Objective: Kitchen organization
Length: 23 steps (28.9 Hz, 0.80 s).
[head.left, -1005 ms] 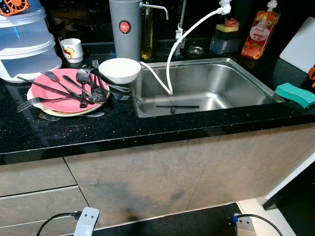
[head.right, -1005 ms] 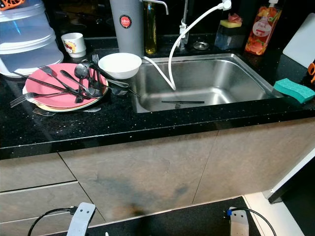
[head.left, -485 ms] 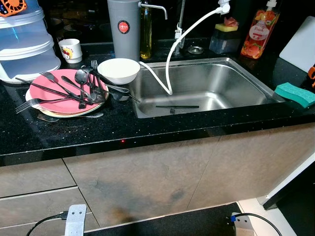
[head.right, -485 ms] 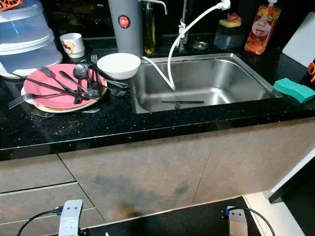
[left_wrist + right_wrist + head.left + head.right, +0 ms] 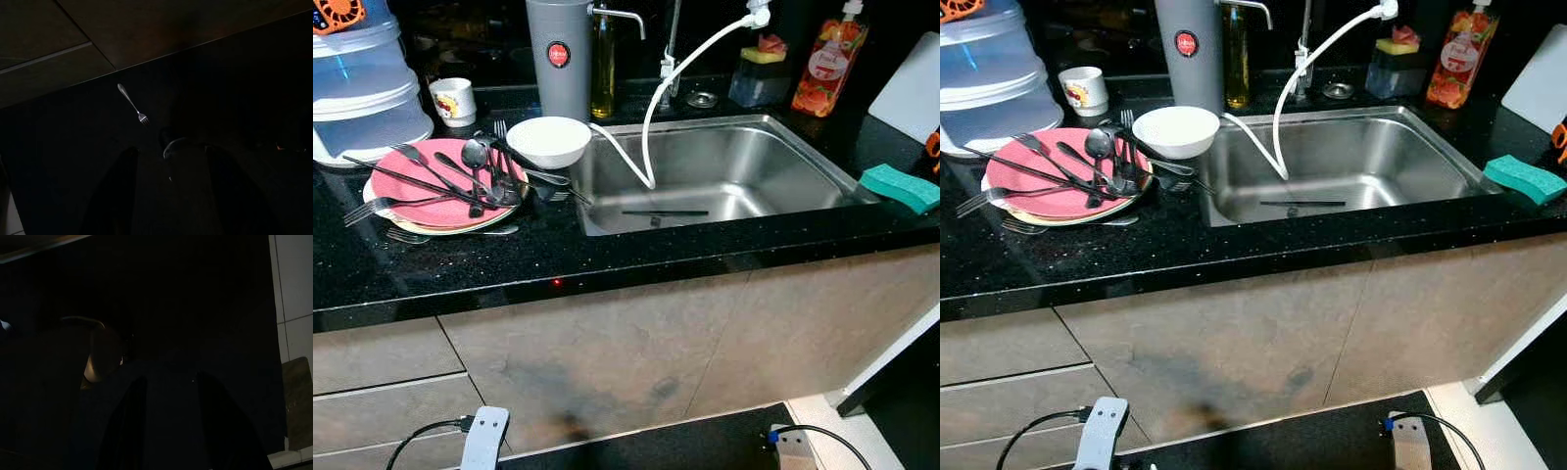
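A pink plate on a stack sits at the left of the black counter, with several dark forks and spoons lying across it. A white bowl stands beside it at the sink's corner. The steel sink holds a thin black utensil and the end of a white hose. Both arms hang low before the cabinet. My left gripper is open over the dark floor, where a fork lies. My right gripper is open too, holding nothing.
A green sponge lies right of the sink. At the back stand a small cup, a grey cylinder, an oil bottle, a soap bottle and a stacked plastic container. Cabinet fronts rise below the counter.
My left arm's wrist swayed a little to the left and back at the bottom of the view. The camera shifted slightly. Nothing on the counter moved.
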Available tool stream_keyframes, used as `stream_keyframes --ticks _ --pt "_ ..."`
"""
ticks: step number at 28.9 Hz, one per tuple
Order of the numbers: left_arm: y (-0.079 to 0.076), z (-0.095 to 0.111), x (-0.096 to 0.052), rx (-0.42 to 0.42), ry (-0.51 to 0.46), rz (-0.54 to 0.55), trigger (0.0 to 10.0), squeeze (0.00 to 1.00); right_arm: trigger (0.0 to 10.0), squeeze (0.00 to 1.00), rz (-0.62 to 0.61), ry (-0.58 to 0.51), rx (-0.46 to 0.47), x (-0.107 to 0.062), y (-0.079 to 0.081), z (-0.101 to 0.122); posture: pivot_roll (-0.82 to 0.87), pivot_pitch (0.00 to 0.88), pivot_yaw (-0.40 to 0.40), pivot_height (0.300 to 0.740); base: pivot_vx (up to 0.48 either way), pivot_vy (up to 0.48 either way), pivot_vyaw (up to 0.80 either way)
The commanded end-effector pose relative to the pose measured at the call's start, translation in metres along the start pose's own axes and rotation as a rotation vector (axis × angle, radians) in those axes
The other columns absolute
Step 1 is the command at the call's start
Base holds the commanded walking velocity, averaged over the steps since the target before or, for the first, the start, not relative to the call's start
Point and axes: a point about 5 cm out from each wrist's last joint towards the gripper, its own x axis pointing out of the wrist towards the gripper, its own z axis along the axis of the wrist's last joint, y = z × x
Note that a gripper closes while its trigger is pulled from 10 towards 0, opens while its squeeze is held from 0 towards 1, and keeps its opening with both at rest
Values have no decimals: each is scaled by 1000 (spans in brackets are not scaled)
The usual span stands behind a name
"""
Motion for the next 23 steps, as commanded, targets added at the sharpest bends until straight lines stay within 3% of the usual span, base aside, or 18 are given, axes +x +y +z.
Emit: stream_keyframes --ticks 1,10,11,17,20,21,23 --pt "3 2 0 11 -4 8 10000 0 10000 0 6 -5 -8 1 4 6 -11 0 27 740 0 0 0" --pt "-1 3 0 2 -20 -11 10000 0 10000 0 9 -15 -25 1 3 10 -7 0 17 740 0 0 0" --pt "-6 5 1 9 -30 -66 10000 0 10000 0 9 -13 -29 1 2 10 -7 0 10 740 0 0 0" --pt "-11 8 1 18 -58 -138 10000 0 10000 0 11 -11 -33 1 2 10 -5 0 8 740 0 0 0" --pt "-22 12 1 32 -85 -277 10000 0 10000 0 12 -10 -38 0 1 10 9 0 -5 740 0 0 0" --pt "-25 43 0 67 -153 -395 10000 0 10000 0 12 -9 -40 0 1 11 11 0 -6 740 0 0 0" --pt "-32 83 -5 140 -229 -593 10000 0 10000 0 14 -8 -42 0 1 11 11 0 -8 740 0 0 0"
